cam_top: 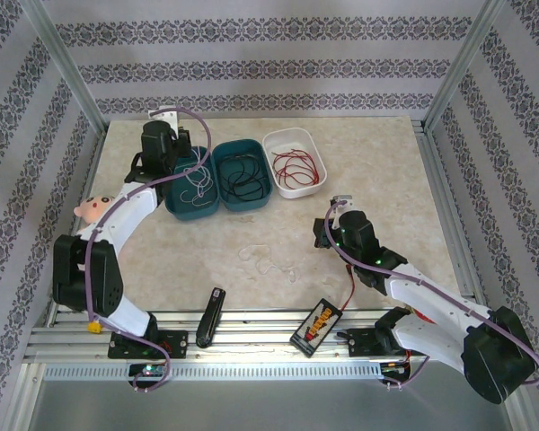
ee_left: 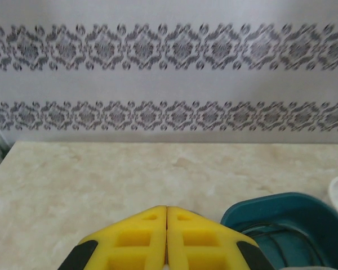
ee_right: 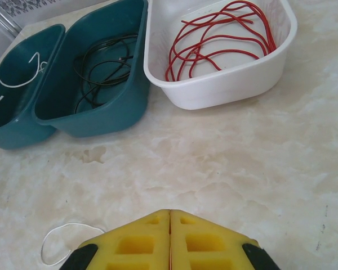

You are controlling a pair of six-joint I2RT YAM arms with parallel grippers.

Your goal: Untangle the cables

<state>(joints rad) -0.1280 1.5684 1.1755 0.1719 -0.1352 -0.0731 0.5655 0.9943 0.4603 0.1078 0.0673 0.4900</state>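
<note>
A thin white wire loop (ee_right: 73, 224) is lying lower left, just beside the right claw (ee_right: 169, 242), jaws together; the left claw (ee_left: 167, 236), also together, is sitting farther off.

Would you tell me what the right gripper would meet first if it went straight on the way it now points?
Most likely the white bin, near its corner beside the teal bin holding the black cable; bare table lies between. If the right gripper tilts downward, the table may come first.

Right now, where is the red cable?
Top view: the red cable lies coiled in the white tub at the row's right end, beside the teal tub holding the black cable.
</note>
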